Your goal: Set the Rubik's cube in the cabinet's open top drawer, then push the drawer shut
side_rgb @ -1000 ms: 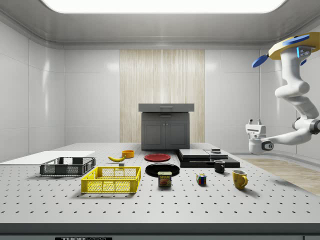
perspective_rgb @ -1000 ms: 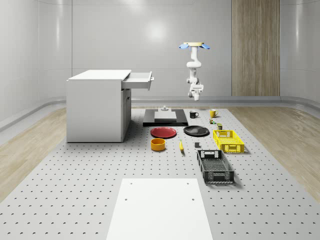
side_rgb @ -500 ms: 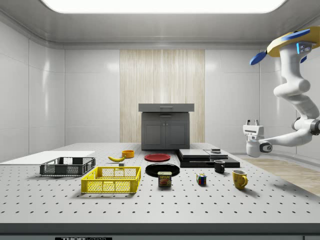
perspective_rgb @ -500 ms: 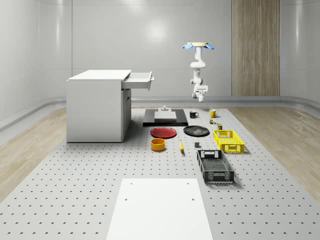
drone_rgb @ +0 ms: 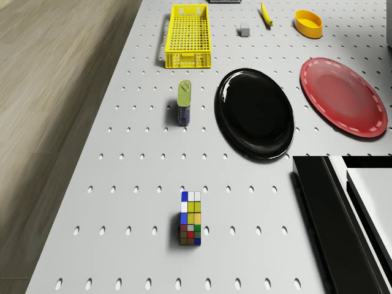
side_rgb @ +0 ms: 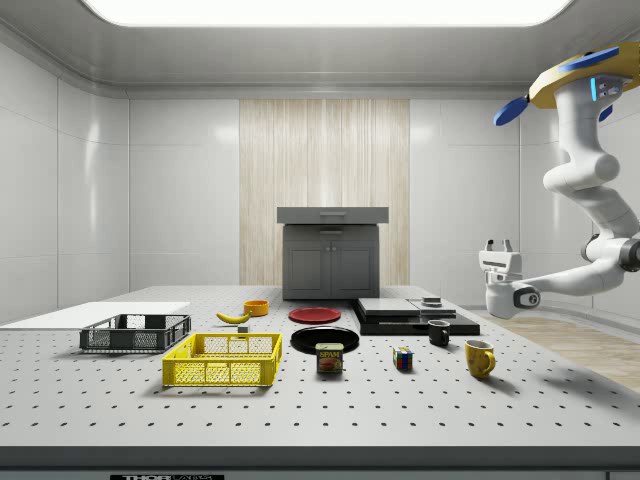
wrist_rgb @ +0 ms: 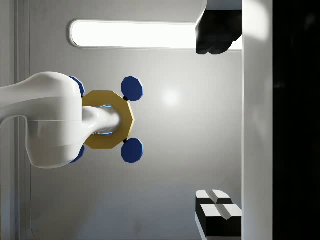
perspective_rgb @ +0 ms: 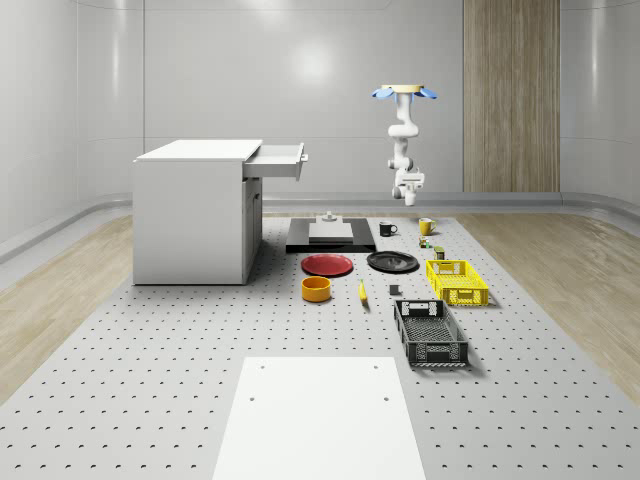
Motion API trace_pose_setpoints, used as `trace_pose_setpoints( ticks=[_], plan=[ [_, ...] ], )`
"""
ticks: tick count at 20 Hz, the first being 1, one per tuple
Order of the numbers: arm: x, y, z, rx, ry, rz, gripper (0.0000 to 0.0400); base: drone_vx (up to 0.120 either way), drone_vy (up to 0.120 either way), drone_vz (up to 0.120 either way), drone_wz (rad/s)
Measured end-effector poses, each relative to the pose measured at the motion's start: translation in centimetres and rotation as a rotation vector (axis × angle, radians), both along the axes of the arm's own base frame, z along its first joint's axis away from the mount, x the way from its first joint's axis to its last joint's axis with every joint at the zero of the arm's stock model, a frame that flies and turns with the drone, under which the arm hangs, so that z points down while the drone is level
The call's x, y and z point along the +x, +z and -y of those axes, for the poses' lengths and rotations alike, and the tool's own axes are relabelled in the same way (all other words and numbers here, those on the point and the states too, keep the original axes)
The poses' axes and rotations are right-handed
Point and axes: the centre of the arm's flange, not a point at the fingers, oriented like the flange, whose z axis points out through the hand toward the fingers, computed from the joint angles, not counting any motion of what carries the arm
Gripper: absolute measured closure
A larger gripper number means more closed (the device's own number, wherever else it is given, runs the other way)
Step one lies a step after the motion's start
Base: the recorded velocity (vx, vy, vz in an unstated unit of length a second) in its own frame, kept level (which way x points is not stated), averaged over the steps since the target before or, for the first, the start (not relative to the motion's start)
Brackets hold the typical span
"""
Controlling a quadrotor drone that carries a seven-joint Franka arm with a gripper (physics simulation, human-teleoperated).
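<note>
White and perforated, the table fills the whole-scene view. On its left stands the white cabinet with its top drawer pulled out toward the view's right. The drone hovers high over the table's far right part, above the yellow mug and black mug, with the arm hanging down to the gripper, which is in the air well above them. The Rubik's cube sits on the table just in front of the yellow mug, well apart from the cabinet.

From the side view, the drone floats at the upper right and the arm bends down and back toward the view's left, carrying the gripper with its fingers pointing upward; they are wide open. The cube lies on the table between a tin labelled "SPAM" and the yellow mug, lower than the gripper and apart from it.

Looking down from the drone, the cube rests alone on the table, near a black plate and the tin, with a yellow basket and a red plate farther off.

At the wrist, two fingertips show, with the drone seen from beneath against the ceiling.
</note>
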Motion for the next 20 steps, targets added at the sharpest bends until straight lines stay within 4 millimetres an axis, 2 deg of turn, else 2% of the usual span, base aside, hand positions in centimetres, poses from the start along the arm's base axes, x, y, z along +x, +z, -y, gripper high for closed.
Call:
trace_pose_setpoints(
  ticks=[18, 20],
  plan=[
    [-0.13, -0.02, -0.62, -0.063, -0.001, 0.014, 0.0000, 0.120, 0.000, 0.000, 0.000],
    [-0.15, -0.05, -0.89, -0.089, -0.002, 0.015, 0.0000, 0.120, 0.000, -0.120, 0.000]
  ],
)
